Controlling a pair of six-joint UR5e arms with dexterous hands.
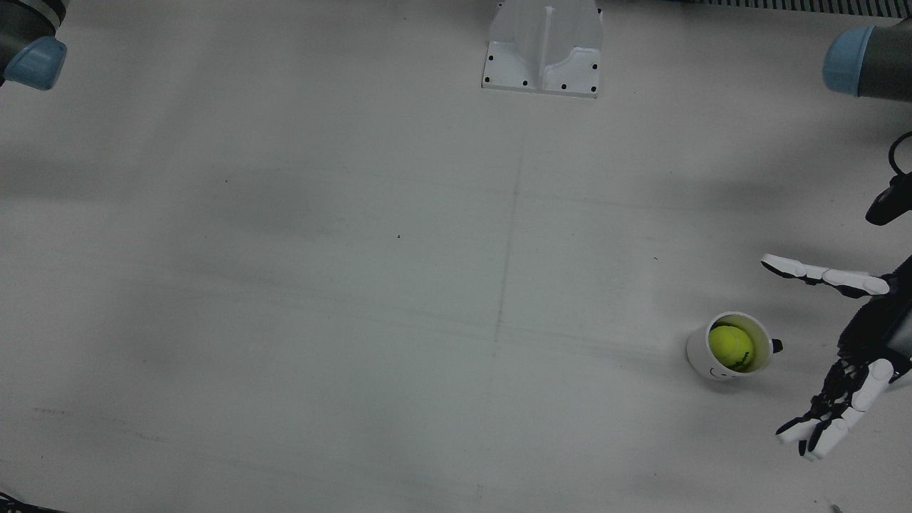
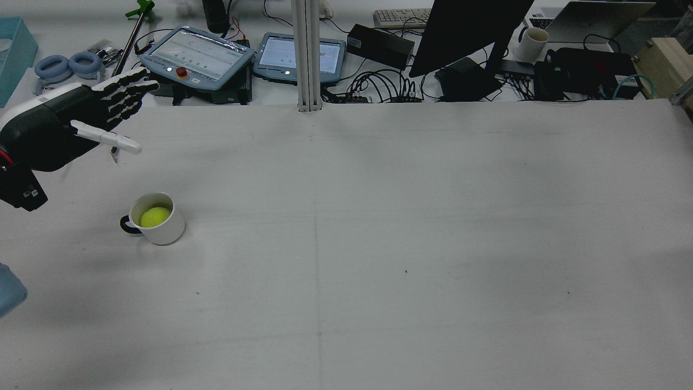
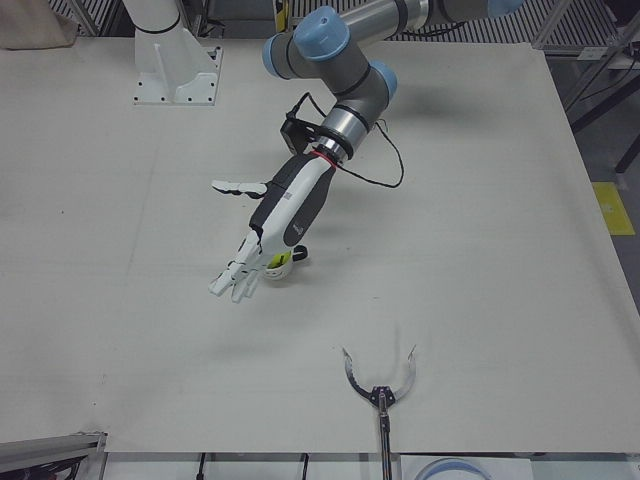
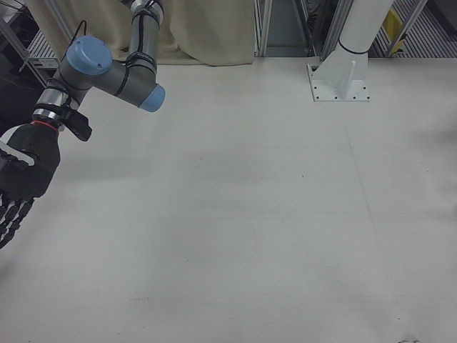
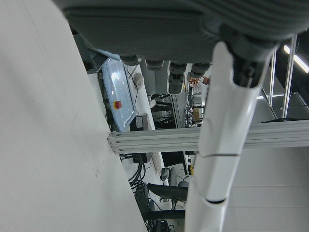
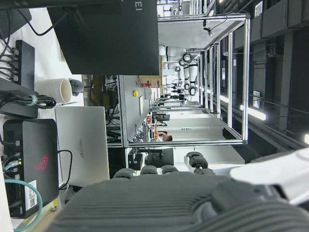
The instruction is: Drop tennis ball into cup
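Observation:
A white cup (image 1: 700, 354) stands upright on the table with the yellow tennis ball (image 1: 730, 347) inside it; both also show in the rear view, the cup (image 2: 167, 231) and the ball (image 2: 155, 216). My left hand (image 1: 875, 329) is open and empty, fingers spread, raised beside the cup and apart from it. In the rear view the left hand (image 2: 59, 125) hovers beyond the cup. In the left-front view the left hand (image 3: 285, 212) partly hides the cup (image 3: 281, 271). My right hand (image 4: 20, 182) is open and empty at the far side of the table, fingers pointing out nearly level.
A white arm pedestal (image 1: 544, 53) stands at the table's back edge. A grabber tool (image 3: 380, 388) lies near the operators' edge. Teach pendants (image 2: 197, 54), a monitor (image 2: 471, 32) and cables crowd the bench beyond the table.

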